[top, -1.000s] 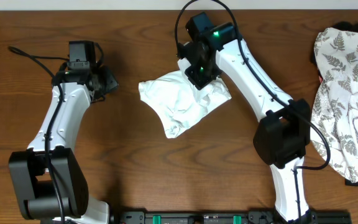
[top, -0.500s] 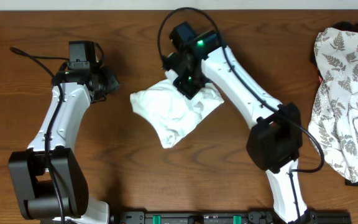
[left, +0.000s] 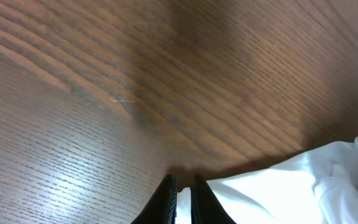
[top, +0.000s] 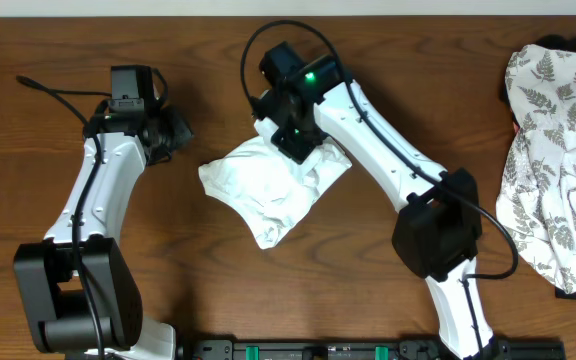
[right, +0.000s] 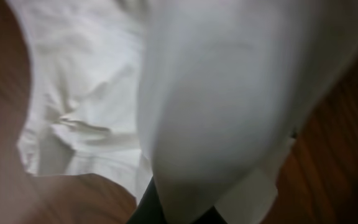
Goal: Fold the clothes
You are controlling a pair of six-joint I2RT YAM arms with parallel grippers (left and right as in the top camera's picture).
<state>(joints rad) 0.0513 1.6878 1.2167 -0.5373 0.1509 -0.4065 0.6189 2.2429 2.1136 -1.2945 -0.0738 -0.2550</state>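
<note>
Overhead, a crumpled white T-shirt (top: 273, 185) lies on the surface (top: 218, 290), its far edge pinched in the right arm's jaws, while the left arm's jaws, closed and empty, sit just left of it.

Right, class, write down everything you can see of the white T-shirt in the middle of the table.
The T-shirt is plain white, soft-looking cloth, crumpled into a wrinkled heap rather than spread flat. It lies on the wooden table near the middle. The right gripper is shut on its upper edge, with a fold of cloth draped over the fingers. No print shows.
</note>
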